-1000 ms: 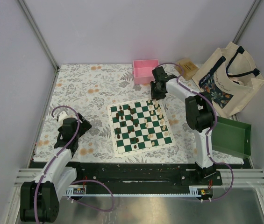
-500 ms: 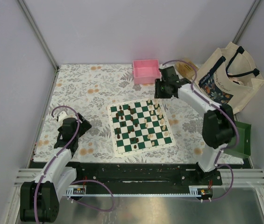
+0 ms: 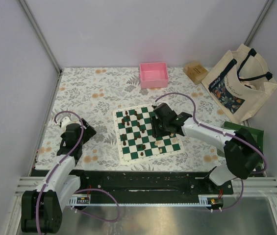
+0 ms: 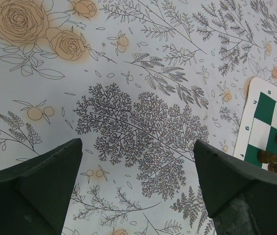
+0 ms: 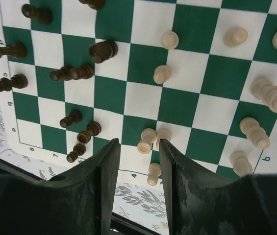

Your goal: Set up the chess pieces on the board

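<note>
Tray (image 3: 153, 76), box (image 3: 195, 71), tote bag (image 3: 239, 84) beyond board (image 3: 150, 152)

Top cam sits high up behind the arm bases (image 3: 40, 208), which run along the bottom of the frame. It looks down and forward over the whole table (image 3: 89, 93), with the board (image 3: 148, 133) around the middle. Left wrist cam is low over the table, aimed down at the flowery cover, with the left claw (image 4: 136, 147) in the bottom corners. Only a corner of the board pokes in at the right edge. Right wrist cam hangs close above the board, looking nearly straight down, right claw (image 5: 138, 144) at bottom centre. So all three views share the board.
</note>
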Robot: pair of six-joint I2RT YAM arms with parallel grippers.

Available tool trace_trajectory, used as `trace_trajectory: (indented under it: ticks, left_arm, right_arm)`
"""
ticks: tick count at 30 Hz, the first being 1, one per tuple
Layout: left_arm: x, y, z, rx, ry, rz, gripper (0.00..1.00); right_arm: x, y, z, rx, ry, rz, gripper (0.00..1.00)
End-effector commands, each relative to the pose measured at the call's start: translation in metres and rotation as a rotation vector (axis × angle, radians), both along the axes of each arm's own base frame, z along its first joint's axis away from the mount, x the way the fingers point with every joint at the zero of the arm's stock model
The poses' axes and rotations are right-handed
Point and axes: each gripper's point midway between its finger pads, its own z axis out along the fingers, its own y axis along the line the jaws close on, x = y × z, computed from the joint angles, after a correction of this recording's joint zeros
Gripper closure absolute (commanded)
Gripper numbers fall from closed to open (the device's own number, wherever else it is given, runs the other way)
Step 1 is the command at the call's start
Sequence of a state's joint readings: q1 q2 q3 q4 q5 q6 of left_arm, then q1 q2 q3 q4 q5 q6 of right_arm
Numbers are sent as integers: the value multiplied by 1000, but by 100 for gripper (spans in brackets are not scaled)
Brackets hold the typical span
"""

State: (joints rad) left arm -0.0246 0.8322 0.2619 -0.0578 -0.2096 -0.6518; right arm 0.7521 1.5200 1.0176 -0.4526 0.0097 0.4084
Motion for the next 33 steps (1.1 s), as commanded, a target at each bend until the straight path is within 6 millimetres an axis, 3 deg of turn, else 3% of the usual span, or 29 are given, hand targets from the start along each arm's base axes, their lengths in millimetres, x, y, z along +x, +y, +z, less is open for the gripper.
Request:
trace_trajectory:
  ticks: [1, 16, 33]
  left_arm:
    - [14, 1, 21, 3, -72, 1, 1]
    - [14, 1, 21, 4, -74, 2, 1]
    - [14, 1, 21, 5, -74, 3, 1]
  right_arm:
    - [-1, -2, -3, -20, -15, -78, 53]
    - [-18, 2, -27, -83, 44, -52, 55]
    - [-22, 3, -30, -128, 52, -34, 60]
